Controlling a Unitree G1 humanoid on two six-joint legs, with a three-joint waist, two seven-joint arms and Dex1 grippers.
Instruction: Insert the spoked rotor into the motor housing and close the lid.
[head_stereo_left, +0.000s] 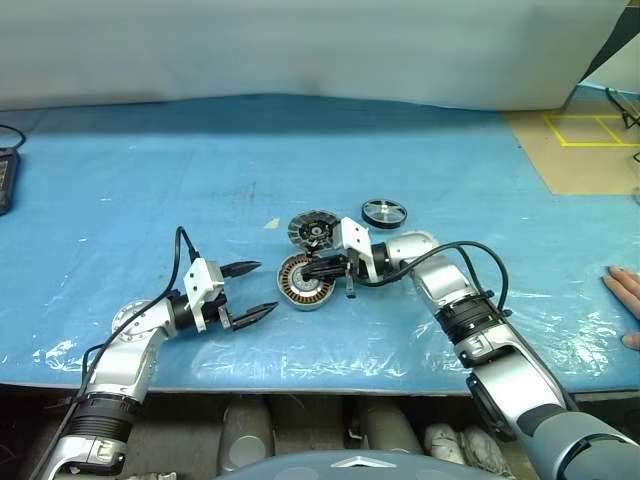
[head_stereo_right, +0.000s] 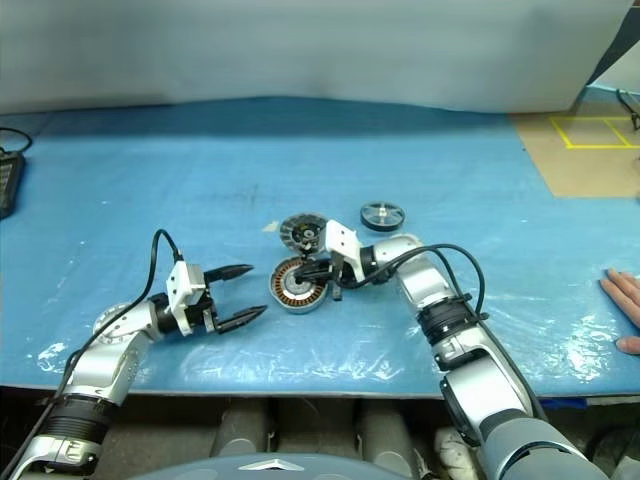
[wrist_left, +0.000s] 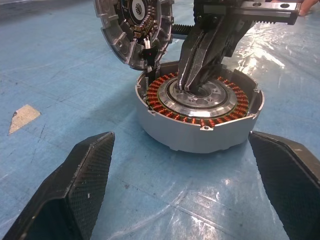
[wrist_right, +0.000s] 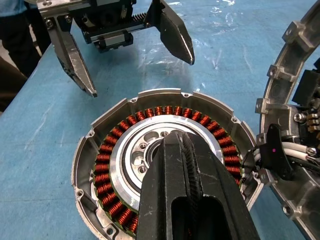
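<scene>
We're resting the right pincer (wrist_right: 182, 165), fingers pressed together and empty, on the pale hub of the motor housing (head_stereo_left: 305, 281), with the left pincer (head_stereo_left: 262, 290) waiting wide open and empty just beside it. The spoked rotor (head_stereo_left: 385, 211) is sitting untouched on the counter (head_stereo_left: 150, 180) behind the right arm, and the lid (wrist_left: 134, 30) is leaning segment-face-out against the housing's far rim. For the next move we're probably needing to lift clear without nudging the lid, then grip the rotor by its rim and keep it level over the hub.

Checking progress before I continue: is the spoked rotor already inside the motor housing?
No, the spoked rotor lies on the table apart from the motor housing.
</scene>
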